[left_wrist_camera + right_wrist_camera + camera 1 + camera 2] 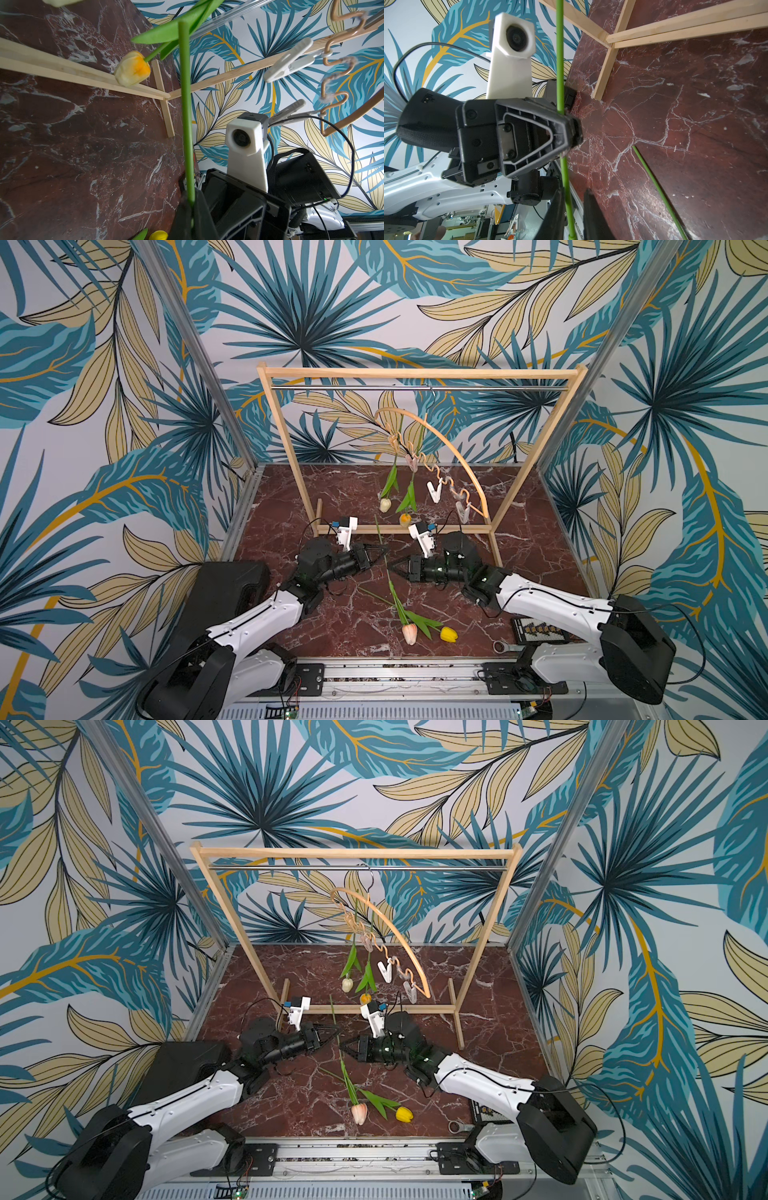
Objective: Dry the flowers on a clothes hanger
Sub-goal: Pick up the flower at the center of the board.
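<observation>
The clothes hanger [455, 454] hangs tilted from the rack's rail in both top views. A cream flower [385, 504] and an orange-yellow one [405, 519] hang head-down from two of its clips; two white clips [434, 491] hang free. My left gripper [384, 551] is shut on the long green stem [186, 104] of the pink flower [409, 633], whose head is low near the table's front. My right gripper [574, 190] stands just below with its jaws narrowly apart around that stem [563, 166]. The bright yellow flower [449, 634] lies on the table beside the pink head.
The wooden rack frame [415, 374] stands at the back, its base bar [399, 529] just behind both grippers. A metal spanner [505, 647] and a black tray [540, 630] sit at the front right. Metal posts flank the marble table [536, 539].
</observation>
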You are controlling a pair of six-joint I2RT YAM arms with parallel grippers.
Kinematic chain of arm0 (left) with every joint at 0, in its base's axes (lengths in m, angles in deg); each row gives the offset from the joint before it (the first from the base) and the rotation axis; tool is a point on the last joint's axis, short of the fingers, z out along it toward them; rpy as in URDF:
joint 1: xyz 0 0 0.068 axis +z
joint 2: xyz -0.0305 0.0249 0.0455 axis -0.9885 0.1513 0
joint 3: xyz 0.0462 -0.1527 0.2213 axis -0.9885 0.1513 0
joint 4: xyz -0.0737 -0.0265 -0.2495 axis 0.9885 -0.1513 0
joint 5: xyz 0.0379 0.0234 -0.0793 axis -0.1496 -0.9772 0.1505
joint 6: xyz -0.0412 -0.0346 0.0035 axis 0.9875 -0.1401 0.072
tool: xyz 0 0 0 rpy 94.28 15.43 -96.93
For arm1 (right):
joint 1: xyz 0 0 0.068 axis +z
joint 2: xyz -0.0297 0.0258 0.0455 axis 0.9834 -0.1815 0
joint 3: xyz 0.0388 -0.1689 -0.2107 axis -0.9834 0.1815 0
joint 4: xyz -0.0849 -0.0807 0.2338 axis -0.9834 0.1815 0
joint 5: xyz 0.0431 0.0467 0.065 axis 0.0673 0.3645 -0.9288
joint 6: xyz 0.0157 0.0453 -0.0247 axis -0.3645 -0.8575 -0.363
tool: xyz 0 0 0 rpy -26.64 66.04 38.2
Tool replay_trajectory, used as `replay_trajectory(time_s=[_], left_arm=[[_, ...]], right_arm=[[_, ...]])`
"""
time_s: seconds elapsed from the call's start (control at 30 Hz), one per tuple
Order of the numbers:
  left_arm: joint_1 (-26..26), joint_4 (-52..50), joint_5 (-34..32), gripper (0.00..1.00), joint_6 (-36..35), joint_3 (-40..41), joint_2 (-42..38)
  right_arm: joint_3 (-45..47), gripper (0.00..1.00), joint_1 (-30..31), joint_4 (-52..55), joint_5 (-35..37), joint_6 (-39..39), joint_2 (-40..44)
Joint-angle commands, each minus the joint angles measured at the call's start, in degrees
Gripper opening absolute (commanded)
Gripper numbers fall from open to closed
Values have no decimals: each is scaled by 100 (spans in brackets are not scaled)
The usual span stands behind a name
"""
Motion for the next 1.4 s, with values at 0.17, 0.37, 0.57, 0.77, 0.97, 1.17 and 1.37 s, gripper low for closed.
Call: replay_trajectory(time_s=[0.17, 0.37, 0.57, 0.77, 0.97, 1.17, 1.37], left_arm=[[32, 339, 14, 0, 77, 271, -48], [32, 366, -42, 0, 104, 331, -105], [30, 222, -73, 0, -20, 311, -174], [-117, -1526, -360, 0, -1126, -272, -606], [-407, -3255, -1052, 0, -2242, -953, -821], [-407, -3413, -1777, 51, -2174, -963, -1007], [-399, -3616, -2424, 68, -2171, -1103, -1270]], right_arm=[[13, 21, -19, -544, -417, -271, -285], [-24, 12, -19, -550, -400, -278, -362], [-16, 6, -19, -420, -381, -238, -327], [-16, 3, -19, -128, -313, -140, -219], [-34, 1, -19, 170, -258, -51, -203], [-7, 1, 11, 434, -186, 47, -142], [180, 1, 25, 726, 46, 43, 21]])
